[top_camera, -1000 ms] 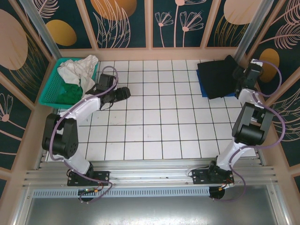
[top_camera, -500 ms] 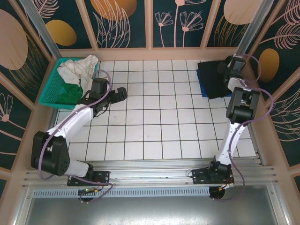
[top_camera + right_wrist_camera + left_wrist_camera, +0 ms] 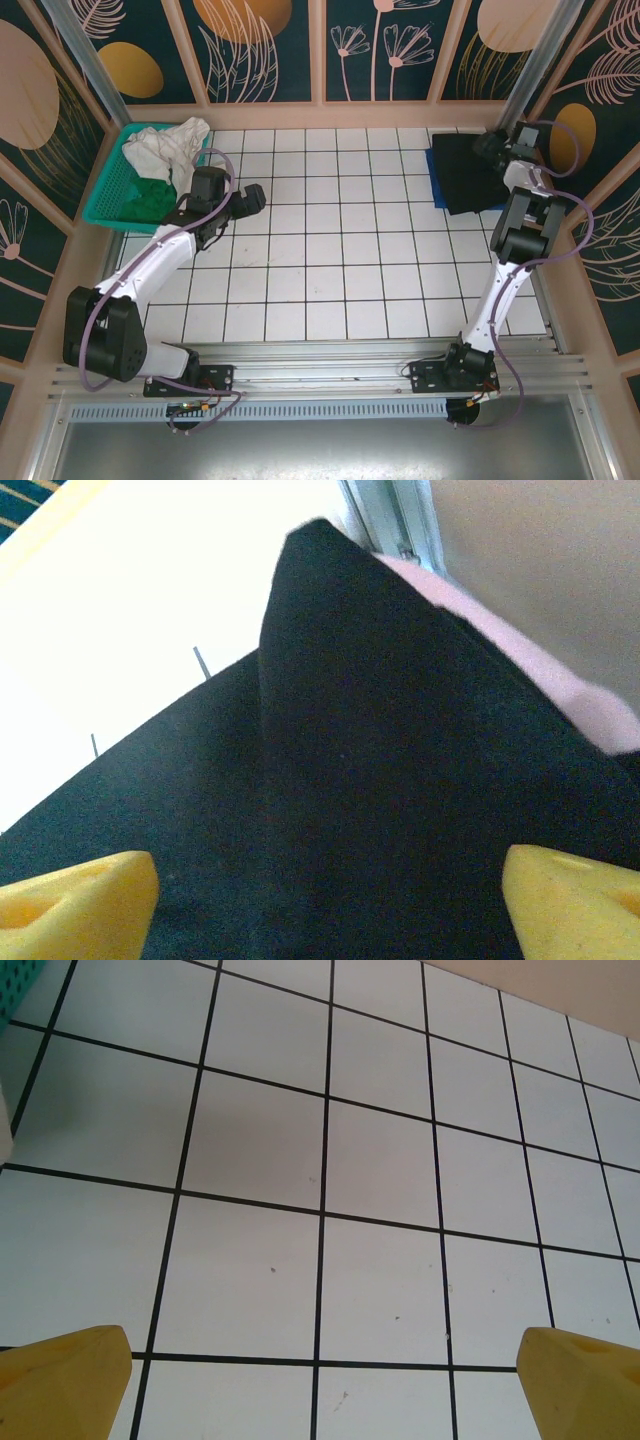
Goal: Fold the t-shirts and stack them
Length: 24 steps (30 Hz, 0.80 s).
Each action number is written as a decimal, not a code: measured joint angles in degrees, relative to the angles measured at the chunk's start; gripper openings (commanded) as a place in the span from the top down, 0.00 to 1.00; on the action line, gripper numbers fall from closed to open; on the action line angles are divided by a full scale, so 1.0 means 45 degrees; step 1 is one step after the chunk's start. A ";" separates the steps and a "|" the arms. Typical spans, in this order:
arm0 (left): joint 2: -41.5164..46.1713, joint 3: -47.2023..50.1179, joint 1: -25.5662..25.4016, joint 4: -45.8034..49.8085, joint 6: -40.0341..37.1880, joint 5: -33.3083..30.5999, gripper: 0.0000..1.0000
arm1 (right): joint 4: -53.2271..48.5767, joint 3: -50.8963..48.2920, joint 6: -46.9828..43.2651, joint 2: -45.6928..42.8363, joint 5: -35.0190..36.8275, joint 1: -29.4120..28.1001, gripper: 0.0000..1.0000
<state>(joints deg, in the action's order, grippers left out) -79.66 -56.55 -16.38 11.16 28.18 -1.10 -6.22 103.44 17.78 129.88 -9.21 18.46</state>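
A folded black t-shirt lies at the table's back right, on top of a blue t-shirt whose edge peeks out on the left. In the right wrist view the black cloth spreads under the jaws, and the pinkish wall frame shows beyond its far edge. My right gripper hovers over the stack's back corner, open, its yellow fingertips wide apart with nothing pinched. My left gripper is open above bare tiles, right of the basket.
A teal mesh basket sits at the back left with white cloth spilling over its rim and green cloth inside; its corner shows in the left wrist view. Patterned walls close in the table. White tiles lie between the arms.
The right gripper swung in over the black t-shirt's back corner and opened wide; the raised black flap now lies flatter. The left gripper opened and drew slightly back toward the basket.
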 measured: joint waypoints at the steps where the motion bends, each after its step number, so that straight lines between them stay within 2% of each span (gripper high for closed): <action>1: 0.0063 0.0015 0.0000 0.0034 -0.0029 -0.0053 0.02 | -0.0155 0.0000 0.0117 -0.0063 -0.0049 -0.0005 0.05; 6: 0.0651 0.0549 0.0005 0.0112 -0.0083 -0.0257 0.02 | -0.0418 -0.0690 0.0593 -0.1127 -0.0063 -0.0044 0.08; 9: 0.0743 0.0593 0.0005 0.0155 -0.0083 -0.0296 0.01 | -0.0058 -0.1423 0.0855 -0.1923 -0.0058 -0.0097 0.25; 11: 0.0772 0.0593 0.0005 0.0160 -0.0078 -0.0311 0.01 | 0.0393 -0.1690 0.1132 -0.2089 -0.0117 -0.0126 0.30; 15: 0.0782 0.0593 0.0005 0.0160 -0.0083 -0.0355 0.01 | 0.0962 -0.1632 0.1569 -0.1617 -0.0486 -0.0136 0.34; 18: 0.0782 0.0593 0.0005 0.0180 -0.0126 -0.0471 0.02 | 0.1078 -0.0850 0.1836 -0.0534 -0.0850 -0.0136 0.38; 20: 0.0782 0.0593 0.0029 0.0243 -0.0175 -0.0583 0.02 | 0.0991 0.0175 0.2064 0.0510 -0.1030 -0.0136 0.37; 24: 0.0782 0.0593 0.0073 0.0340 -0.0267 -0.0792 0.02 | 0.0432 0.2637 0.2773 0.2521 -0.1263 -0.0136 0.22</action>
<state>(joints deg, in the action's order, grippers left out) -76.14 -53.89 -16.05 12.69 26.98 -4.67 -4.27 115.31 30.26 141.23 -14.90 17.85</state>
